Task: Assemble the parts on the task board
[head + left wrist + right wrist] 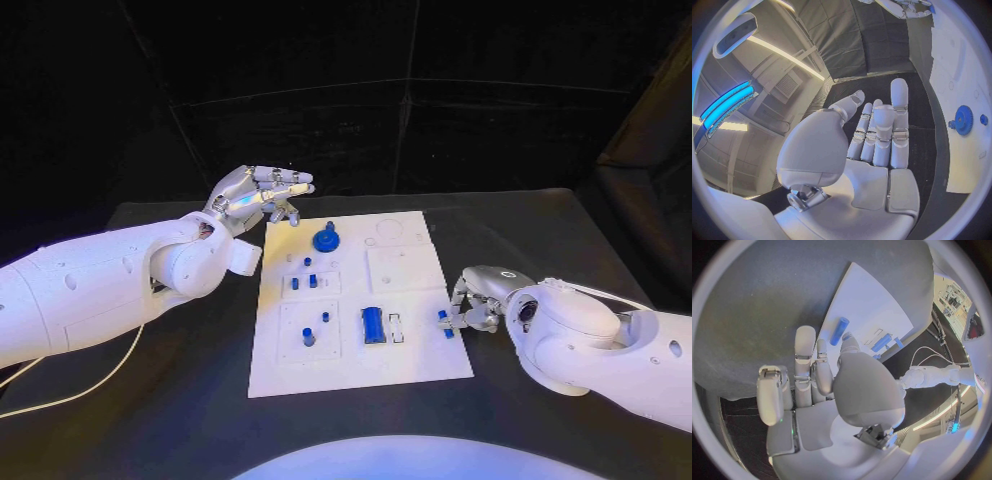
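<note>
The white task board (411, 350) lies flat in the middle of the black table (577, 235), between the two arms, so either hand can reach it. A blue gear (327, 240) stands at its far end, small blue pegs (304, 283) sit in the left-hand squares, and a blue cylinder (372, 325) lies near the middle. The right hand (473, 310) hovers above the board's right edge, and appears to pinch a small blue peg (446, 323) there between thumb and fingertip, likely to seat it. The left hand (260, 195) hovers off the board's far-left corner, fingers loosely apart, holding nothing, presumably kept clear.
</note>
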{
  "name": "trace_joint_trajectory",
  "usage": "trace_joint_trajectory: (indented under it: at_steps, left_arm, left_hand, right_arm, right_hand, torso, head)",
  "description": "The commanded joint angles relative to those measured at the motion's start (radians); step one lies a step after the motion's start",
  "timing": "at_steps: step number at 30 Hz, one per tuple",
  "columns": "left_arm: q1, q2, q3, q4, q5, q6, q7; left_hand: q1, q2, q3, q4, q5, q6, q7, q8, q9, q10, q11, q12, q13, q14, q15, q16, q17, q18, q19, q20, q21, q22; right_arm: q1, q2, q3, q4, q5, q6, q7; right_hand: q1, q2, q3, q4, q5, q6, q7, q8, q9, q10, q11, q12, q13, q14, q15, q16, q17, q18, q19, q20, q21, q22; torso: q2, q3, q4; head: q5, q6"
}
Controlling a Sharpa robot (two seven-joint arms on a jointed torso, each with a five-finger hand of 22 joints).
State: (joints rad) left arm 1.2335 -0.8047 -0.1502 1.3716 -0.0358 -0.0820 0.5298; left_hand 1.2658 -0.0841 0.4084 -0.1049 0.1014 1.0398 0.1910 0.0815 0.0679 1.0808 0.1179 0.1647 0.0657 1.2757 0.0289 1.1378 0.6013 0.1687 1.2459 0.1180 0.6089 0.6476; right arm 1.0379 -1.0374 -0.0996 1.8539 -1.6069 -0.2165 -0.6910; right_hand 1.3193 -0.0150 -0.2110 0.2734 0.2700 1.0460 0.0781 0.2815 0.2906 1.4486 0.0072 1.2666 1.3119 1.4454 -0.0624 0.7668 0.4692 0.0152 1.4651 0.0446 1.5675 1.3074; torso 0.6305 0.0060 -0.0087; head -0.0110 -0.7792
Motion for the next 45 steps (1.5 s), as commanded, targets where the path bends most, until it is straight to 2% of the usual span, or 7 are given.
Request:
trace_joint_trajectory:
  at_steps: [1,10,18,26,31,38,45]
  left_arm:
    - [0.001,0.000,0.001,0.001,0.004,0.012,0.005]
    - [0.001,0.000,0.001,0.000,0.004,0.012,0.005]
    - [0.001,-0.001,0.001,0.001,0.004,0.012,0.004]
    - [0.001,-0.008,0.000,0.003,0.004,0.010,0.003]
    - [0.001,-0.008,0.000,0.003,0.004,0.011,0.003]
    - [0.001,-0.009,0.000,0.002,0.004,0.012,0.002]
    - [0.001,-0.009,0.000,0.001,0.004,0.013,0.003]
  left_hand:
    - [0.001,0.009,-0.006,0.001,-0.005,-0.006,-0.002,0.001,0.000,-0.008,0.000,0.005,0.001,-0.007,-0.003,-0.001,0.000,0.014,0.000,0.004,-0.004,-0.001]
    - [0.001,0.009,-0.006,0.001,-0.005,-0.006,-0.002,0.001,0.000,-0.008,0.000,0.005,0.001,-0.007,-0.003,-0.001,0.000,0.014,0.000,0.004,-0.004,-0.001]
    - [0.001,0.009,-0.006,0.001,-0.005,-0.006,-0.002,0.001,0.000,-0.008,0.000,0.006,0.001,-0.007,-0.003,-0.001,-0.001,0.014,0.000,0.004,-0.004,-0.001]
    - [0.013,0.013,-0.005,-0.007,-0.003,-0.006,-0.003,0.003,0.000,-0.010,-0.001,0.008,0.001,-0.007,-0.004,0.000,-0.002,0.014,0.001,0.003,-0.005,-0.003]
    - [0.013,0.013,-0.005,-0.007,-0.003,-0.006,-0.003,0.003,0.000,-0.010,-0.001,0.008,0.001,-0.007,-0.004,0.000,-0.002,0.014,0.001,0.003,-0.005,-0.003]
    - [0.014,0.013,-0.005,-0.008,-0.003,-0.006,-0.003,0.003,0.000,-0.010,-0.001,0.009,0.001,-0.008,-0.004,0.000,-0.003,0.014,0.001,0.003,-0.005,-0.003]
    - [0.014,0.013,-0.005,-0.008,-0.003,-0.006,-0.003,0.003,0.000,-0.010,-0.001,0.009,0.001,-0.008,-0.004,0.000,-0.003,0.014,0.001,0.003,-0.005,-0.003]
  right_arm:
    - [0.000,0.007,0.000,-0.001,-0.011,0.056,-0.029]
    - [-0.004,0.030,0.000,-0.011,-0.009,0.084,-0.029]
    - [-0.008,0.044,0.000,-0.018,-0.015,0.108,-0.040]
    - [-0.009,0.051,0.000,-0.017,-0.064,0.134,-0.055]
    - [-0.010,0.042,0.000,0.006,-0.044,0.032,-0.051]
    - [-0.009,0.019,0.000,0.052,0.072,-0.170,-0.006]
    - [-0.009,0.016,0.000,0.076,0.144,-0.254,0.017]
  right_hand:
    - [0.012,0.009,-0.005,-0.003,0.009,0.006,0.000,0.007,0.003,0.002,-0.008,-0.006,0.045,0.000,-0.005,-0.005,0.001,-0.015,0.106,-0.001,0.003,0.263]
    - [0.082,0.038,0.017,-0.040,0.032,0.010,-0.005,0.006,0.015,0.002,-0.012,-0.007,0.046,0.000,-0.008,-0.005,0.001,-0.015,0.106,-0.004,0.003,0.263]
    - [0.189,0.087,0.097,-0.103,-0.080,0.018,-0.013,-0.001,0.023,0.000,-0.020,-0.011,0.046,-0.001,-0.014,-0.006,0.002,-0.015,0.106,-0.011,0.003,0.263]
    - [0.213,0.089,0.156,-0.130,-0.052,0.021,-0.013,-0.013,0.026,-0.001,-0.021,-0.016,0.046,-0.002,-0.015,-0.006,0.003,-0.015,0.106,-0.012,0.003,0.263]
    - [0.190,0.082,0.177,-0.121,-0.042,0.023,-0.013,-0.019,0.027,0.001,-0.021,-0.015,0.047,-0.002,-0.015,-0.006,0.004,-0.015,0.106,-0.012,0.003,0.263]
    - [0.142,0.032,0.248,-0.097,0.060,0.024,-0.009,-0.040,0.028,-0.001,-0.018,-0.027,0.042,-0.002,-0.013,-0.007,0.005,-0.015,0.106,-0.010,0.003,0.263]
    - [0.105,-0.005,0.303,-0.076,0.082,0.034,-0.010,-0.049,0.032,0.004,-0.019,-0.024,0.045,-0.001,-0.014,-0.007,0.005,-0.015,0.106,-0.011,0.003,0.263]
  torso:
    - [-0.001,-0.0005,0.0003]
    - [0.000,-0.0007,-0.0001]
    - [-0.001,-0.0011,0.0002]
    - [-0.002,-0.0008,0.0012]
    - [-0.001,0.0000,-0.0010]
    - [-0.002,-0.0013,0.0005]
    - [0.000,-0.0003,0.0008]
  head:
    - [0.001,-0.002]
    - [0.002,-0.006]
    - [0.003,-0.008]
    - [0.005,-0.012]
    - [0.007,-0.011]
    - [0.005,-0.007]
    - [0.009,-0.007]
